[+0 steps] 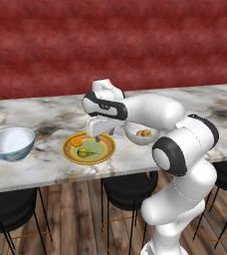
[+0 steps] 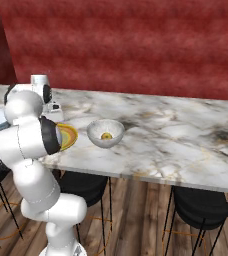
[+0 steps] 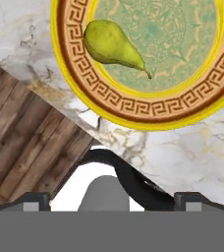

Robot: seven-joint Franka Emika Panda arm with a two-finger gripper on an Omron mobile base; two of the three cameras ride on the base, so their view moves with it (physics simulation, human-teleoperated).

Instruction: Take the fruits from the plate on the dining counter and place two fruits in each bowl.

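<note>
I see my gripper (image 1: 98, 133) with jaws wide apart above the plate (image 1: 71, 152), pear (image 3: 111, 46) and orange fruit (image 1: 76, 142) on it, two fruits in the speckled bowl (image 1: 134, 135)

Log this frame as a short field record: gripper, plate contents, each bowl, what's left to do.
gripper: open, holding nothing, above the plate
plate: orange fruit and pear on it
speckled bowl: fruit inside, count unclear
blue-and-white bowl: looks empty
remaining: the plate's two fruits, likely for the blue-and-white bowl
</note>
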